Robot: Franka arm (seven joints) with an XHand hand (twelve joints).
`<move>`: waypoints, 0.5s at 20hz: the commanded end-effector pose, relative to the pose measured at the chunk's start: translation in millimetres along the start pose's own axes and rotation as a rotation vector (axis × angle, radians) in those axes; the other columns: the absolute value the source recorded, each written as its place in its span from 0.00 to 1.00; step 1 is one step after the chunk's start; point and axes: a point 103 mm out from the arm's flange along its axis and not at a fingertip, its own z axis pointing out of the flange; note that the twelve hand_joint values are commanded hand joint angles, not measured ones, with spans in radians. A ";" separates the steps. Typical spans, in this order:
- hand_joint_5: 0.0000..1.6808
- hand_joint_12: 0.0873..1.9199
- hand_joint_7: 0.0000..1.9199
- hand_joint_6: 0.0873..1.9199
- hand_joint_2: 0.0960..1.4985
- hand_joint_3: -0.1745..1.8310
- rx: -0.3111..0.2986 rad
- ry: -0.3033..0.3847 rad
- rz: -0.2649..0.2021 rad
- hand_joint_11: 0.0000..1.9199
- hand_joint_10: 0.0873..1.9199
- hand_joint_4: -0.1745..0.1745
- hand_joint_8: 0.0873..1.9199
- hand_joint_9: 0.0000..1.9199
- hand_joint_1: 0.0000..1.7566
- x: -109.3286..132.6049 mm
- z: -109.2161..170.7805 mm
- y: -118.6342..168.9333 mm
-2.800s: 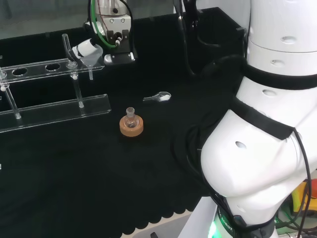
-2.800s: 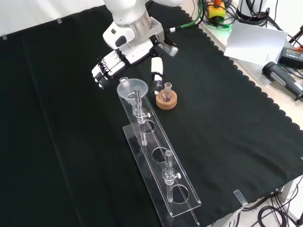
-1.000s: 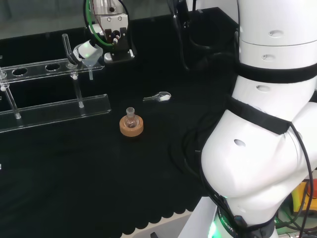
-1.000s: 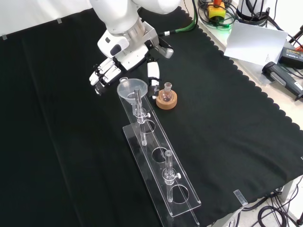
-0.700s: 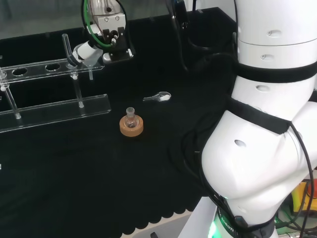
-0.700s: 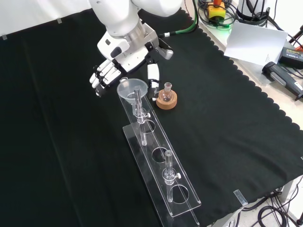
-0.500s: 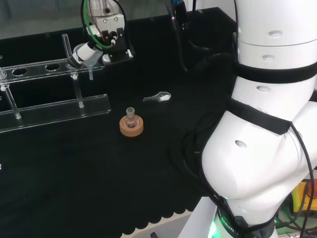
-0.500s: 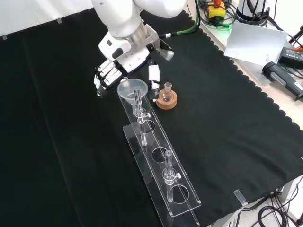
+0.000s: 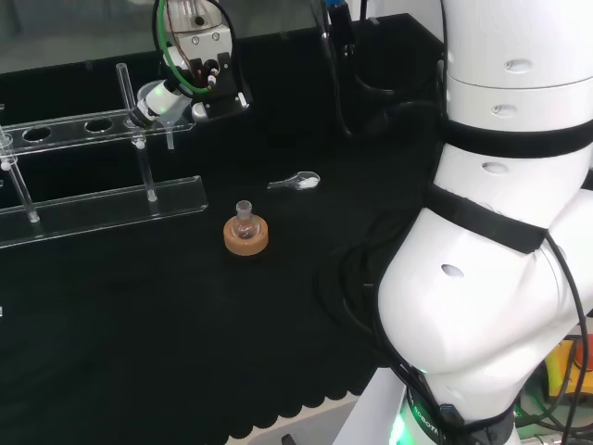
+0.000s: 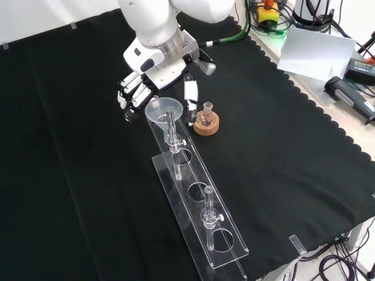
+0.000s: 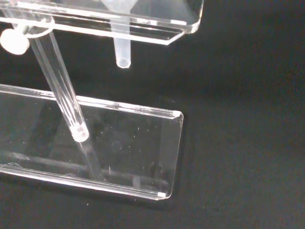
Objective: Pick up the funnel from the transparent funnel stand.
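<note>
My head camera sits behind and above my base, looking over my white links (image 9: 491, 278) across the black cloth (image 9: 278, 352). My front camera faces me, looking down on that cloth from farther off. My wrist camera looks from close by at the clear stand (image 11: 119, 157). All three share the stand's end by the funnel (image 10: 163, 110).

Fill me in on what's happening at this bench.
A white robot arm's black and white hand is at the clear plastic funnel, which sits in the end hole of the transparent funnel stand. Fingers and thumb bracket the funnel's rim, partly curled; nothing is lifted yet. Nearby stand a small glass flask on a cork ring and, in the head view, a small spoon on the black cloth.
</note>
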 end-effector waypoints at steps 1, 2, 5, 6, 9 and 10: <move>0.24 0.41 0.27 0.00 0.42 0.09 -0.014 -0.008 0.005 0.00 0.36 0.45 0.22 0.08 0.26 -0.4 -1.0 0.3; 0.25 0.41 0.28 0.00 0.42 0.09 -0.019 -0.008 0.006 0.00 0.36 0.45 0.23 0.08 0.27 -0.5 -1.3 0.2; 0.28 0.43 0.30 0.00 0.42 0.09 -0.035 -0.009 0.010 0.00 0.35 0.47 0.22 0.10 0.28 -1.1 -2.1 0.5; 0.29 0.44 0.32 0.00 0.42 0.09 -0.038 -0.010 0.011 0.00 0.34 0.48 0.22 0.11 0.28 -1.2 -2.2 0.7; 0.33 0.46 0.36 0.00 0.43 0.09 -0.067 -0.005 0.017 0.00 0.33 0.51 0.22 0.14 0.29 -1.2 -3.4 0.1; 0.35 0.47 0.37 0.00 0.43 0.09 -0.079 -0.005 0.020 0.00 0.33 0.53 0.22 0.15 0.30 -1.0 -4.0 -0.1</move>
